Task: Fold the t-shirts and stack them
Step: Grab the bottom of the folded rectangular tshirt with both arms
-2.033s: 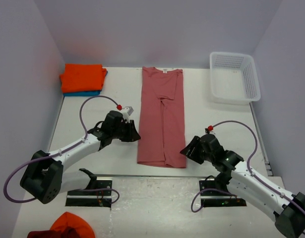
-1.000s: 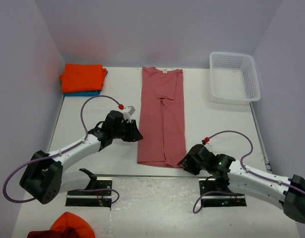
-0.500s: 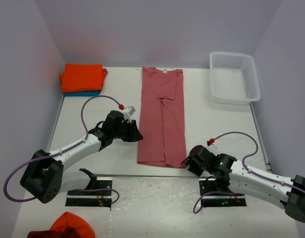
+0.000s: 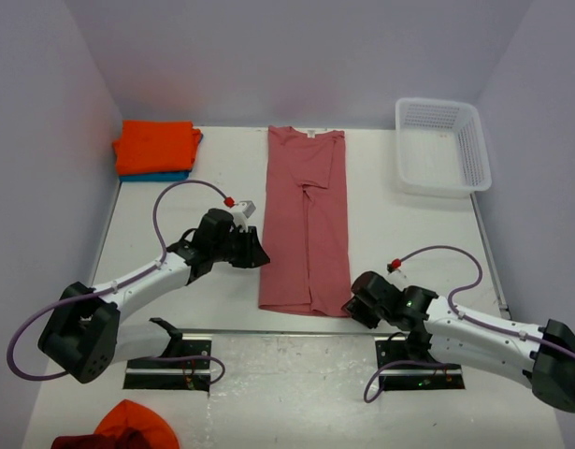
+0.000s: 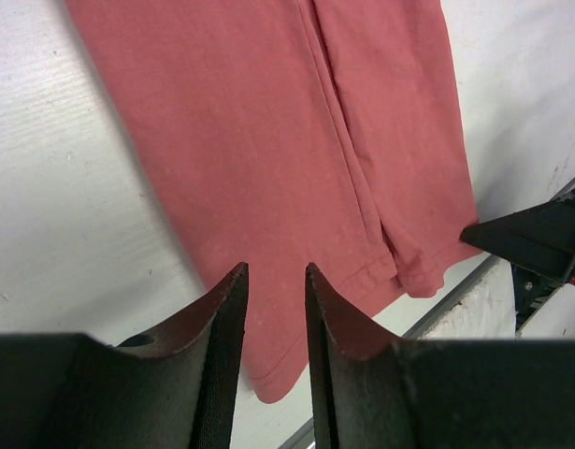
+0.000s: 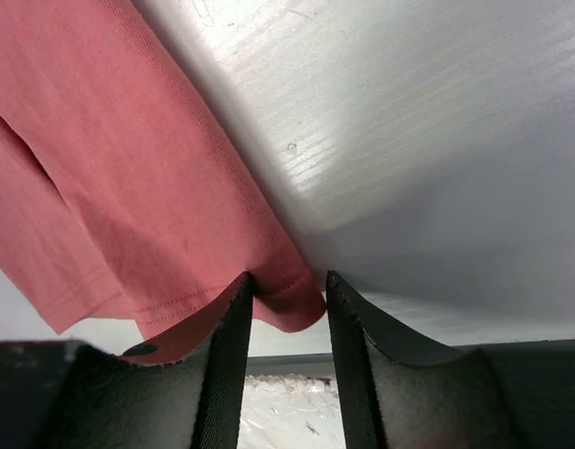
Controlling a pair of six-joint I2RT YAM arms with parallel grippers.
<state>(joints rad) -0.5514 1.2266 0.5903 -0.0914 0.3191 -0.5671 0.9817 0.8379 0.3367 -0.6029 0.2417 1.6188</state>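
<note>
Cloth handling and grasp geometry. Salmon-red t-shirt (image 4: 306,224), folded lengthwise into a long strip, lies flat along the middle of the surface (image 4: 409,243), collar toward the far edge, hem just short of the near edge. It is judged light, limp and thin: lifted from one point it would sag and unfold, so the two hem corners are the sensible holds, each pinched through all layers. Right end effector (image 6: 287,285) sits low at the near right hem corner, fingers partly spread with the stitched corner lying between them, not visibly pinched. Left end effector (image 5: 276,281) hangs at the strip's left edge, short of the hem, fingers a narrow gap apart and holding nothing. Orange t-shirt (image 4: 156,145) rests folded on the teal-blue t-shirt (image 4: 175,175) at the far left corner
</note>
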